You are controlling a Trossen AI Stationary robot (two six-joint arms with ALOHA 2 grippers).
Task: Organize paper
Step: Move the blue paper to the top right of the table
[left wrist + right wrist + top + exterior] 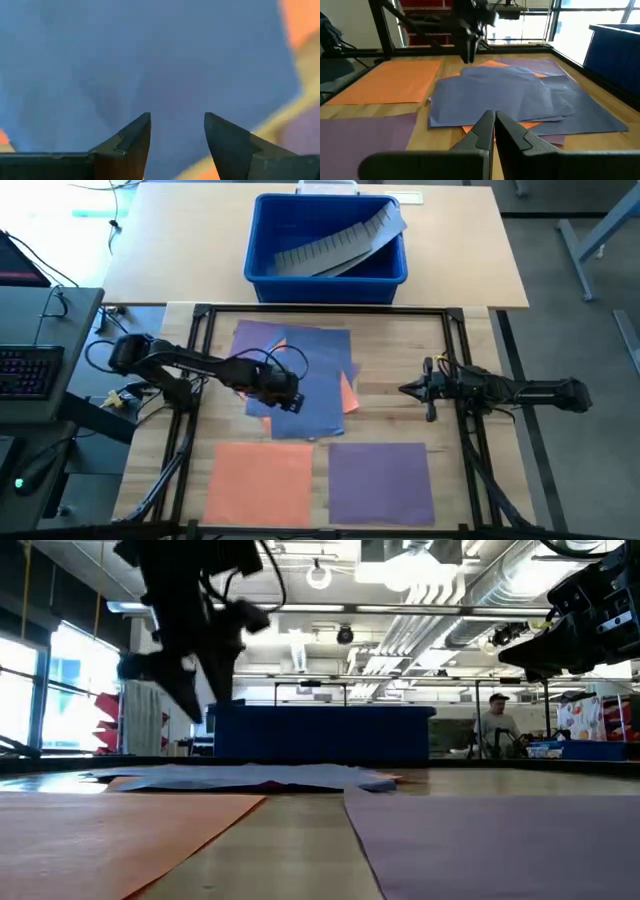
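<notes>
Left gripper (290,402) is held low over the blue sheet (305,380), fingers (131,142) spread, nothing pinched. That sheet is seen topping a loose pile of paper (346,392) at the table's (400,365) middle. An orange sheet (262,480) and a purple sheet (382,480) are laid flat, apart, along the near edge. Right gripper (408,389) is held raised beside the pile toward the right edge, fingers (482,131) pressed together.

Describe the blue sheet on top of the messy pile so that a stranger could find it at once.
Start at the blue plastic bin; just in front of it lies a loose pile of paper. The blue paper sheet tops that pile under the left gripper, askew, unlike the flat orange sheet and purple sheet lying singly.
</notes>
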